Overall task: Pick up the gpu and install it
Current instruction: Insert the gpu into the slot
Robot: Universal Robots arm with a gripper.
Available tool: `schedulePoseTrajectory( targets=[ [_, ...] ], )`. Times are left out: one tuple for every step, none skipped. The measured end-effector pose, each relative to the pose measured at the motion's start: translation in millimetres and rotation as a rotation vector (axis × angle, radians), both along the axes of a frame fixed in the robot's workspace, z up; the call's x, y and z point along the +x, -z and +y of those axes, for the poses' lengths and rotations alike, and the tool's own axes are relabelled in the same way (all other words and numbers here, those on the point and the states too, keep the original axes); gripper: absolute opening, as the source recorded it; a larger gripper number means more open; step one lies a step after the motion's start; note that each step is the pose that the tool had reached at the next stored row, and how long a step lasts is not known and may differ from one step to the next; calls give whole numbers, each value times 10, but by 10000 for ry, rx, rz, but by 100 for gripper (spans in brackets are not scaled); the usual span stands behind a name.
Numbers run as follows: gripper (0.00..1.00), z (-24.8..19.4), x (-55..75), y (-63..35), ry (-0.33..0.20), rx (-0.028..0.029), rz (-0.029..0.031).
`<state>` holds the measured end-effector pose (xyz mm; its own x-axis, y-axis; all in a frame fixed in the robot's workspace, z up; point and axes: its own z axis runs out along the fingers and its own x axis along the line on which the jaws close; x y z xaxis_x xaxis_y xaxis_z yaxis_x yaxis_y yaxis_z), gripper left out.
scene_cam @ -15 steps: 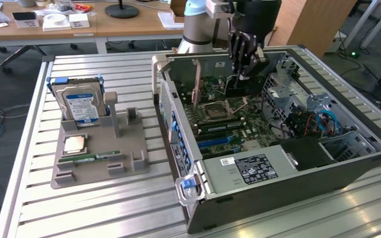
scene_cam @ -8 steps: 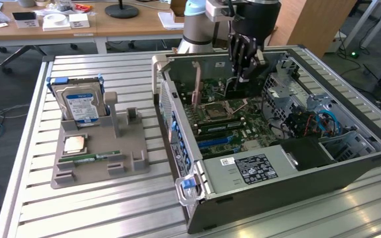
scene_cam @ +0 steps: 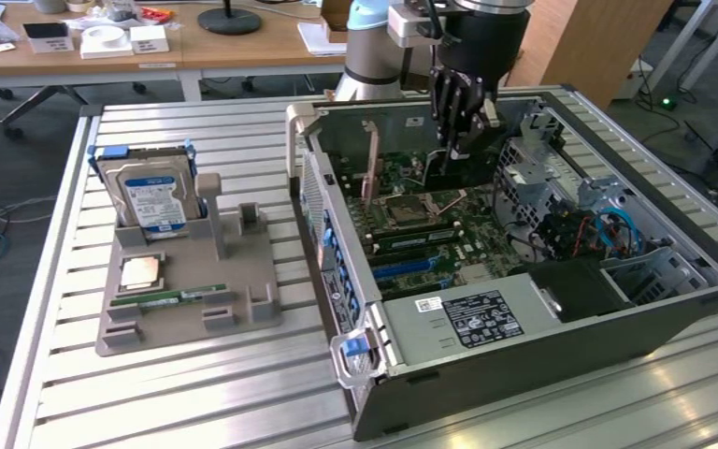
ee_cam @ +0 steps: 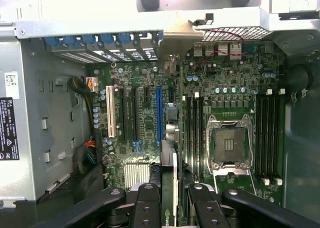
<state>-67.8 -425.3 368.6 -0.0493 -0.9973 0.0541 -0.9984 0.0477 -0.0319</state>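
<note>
The black gripper (ee_cam: 173,203) with jointed metal fingers (ee_cam: 146,205) is squeezed tight on the gpu (ee_cam: 170,163). The gpu is a thin flat card with a green board and a black face, seen here from its edge. It hangs inside the open grey metal computer case (scene_cam: 583,327), close above the green main board (ee_cam: 150,123).

The card could slip or tip between the fingers. Then it would come down crooked.

Just past the card lie the long slots. One is the blue slot (ee_cam: 159,112) and one is the white slot (ee_cam: 112,112). I cannot tell which slot the card is lined up with. If it is a bit off, its edge would push on the board and something could crack.

Close on the other side are the black memory slots (ee_cam: 192,133) and the silver square chip socket (ee_cam: 227,145). A bump there could hurt them.

Farthest off is the back wall with its blue clips (ee_cam: 100,40). The card's far end could catch there and jam.
</note>
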Motion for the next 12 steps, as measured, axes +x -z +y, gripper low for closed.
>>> schedulePoseTrajectory(
  targets=[
    [26,0,0,1,0,1,-1],
    [26,0,0,1,0,2,-2],
    [26,0,0,1,0,2,-2],
    [26,0,0,2,-1,7,-3],
    [26,-1,1,6,-2,62,-4],
    [26,-1,1,8,-2,141,-2],
    [26,-1,0,10,-1,218,-2],
    [26,-2,0,11,0,280,-2],
    [26,-6,1,12,0,309,-2],
    [26,-14,5,13,0,311,-3],
    [26,-25,9,13,1,310,-2],
    [26,-36,13,14,0,312,-2]
  ],
)
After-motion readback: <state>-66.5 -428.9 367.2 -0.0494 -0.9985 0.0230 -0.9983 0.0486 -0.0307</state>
